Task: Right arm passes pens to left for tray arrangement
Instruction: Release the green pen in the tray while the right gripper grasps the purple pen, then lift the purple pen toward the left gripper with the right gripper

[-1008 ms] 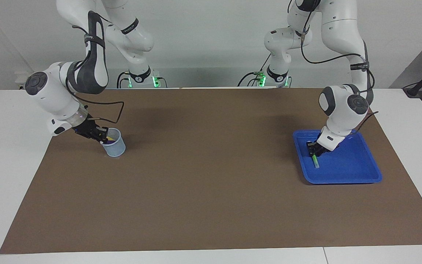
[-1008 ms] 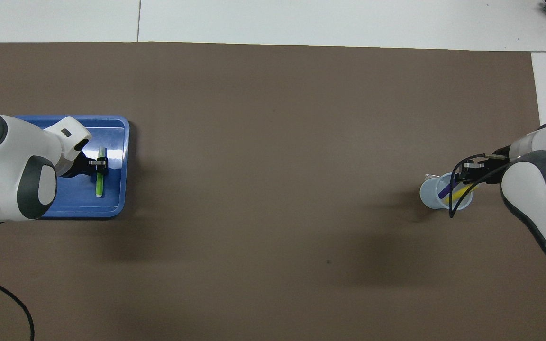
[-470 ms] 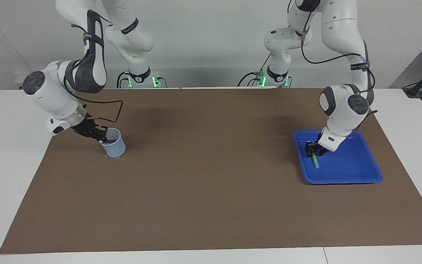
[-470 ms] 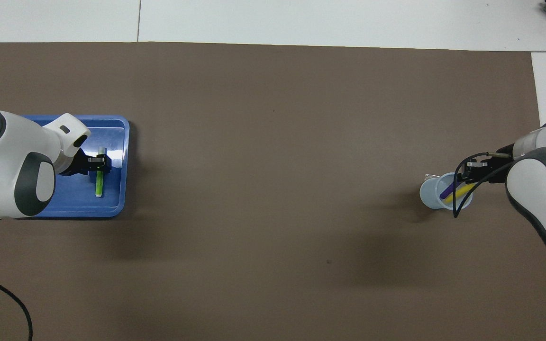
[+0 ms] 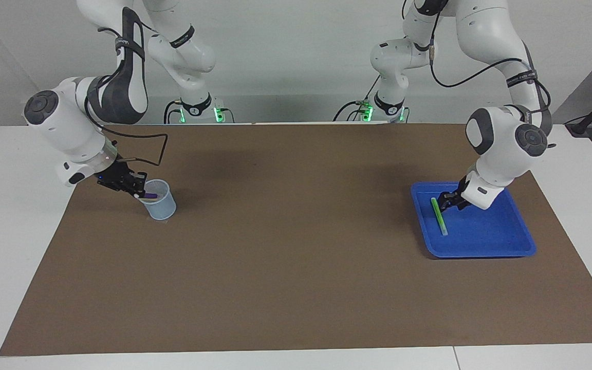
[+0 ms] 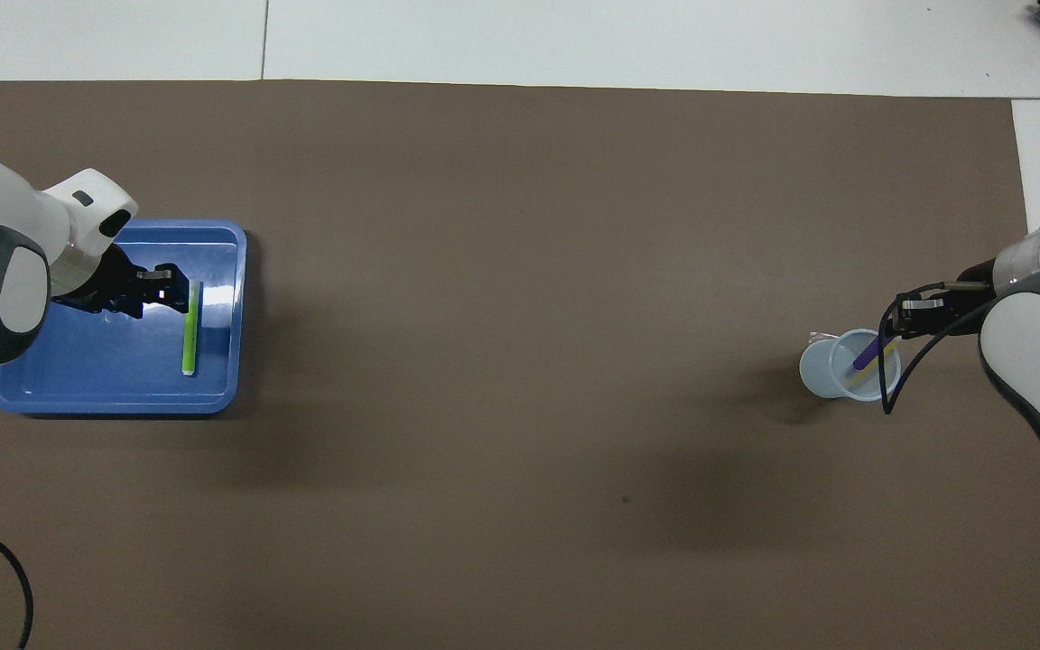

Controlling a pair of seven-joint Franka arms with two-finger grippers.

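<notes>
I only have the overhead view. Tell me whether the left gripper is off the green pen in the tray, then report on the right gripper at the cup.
Observer: In the facing view the left gripper hangs over the tray, beside the green pen and apart from it. The pen lies flat on the tray floor.
Operator: Now the right one.
Observer: The right gripper is shut on the upper end of the purple pen. Its tips sit at the rim of the cup, not down inside.
</notes>
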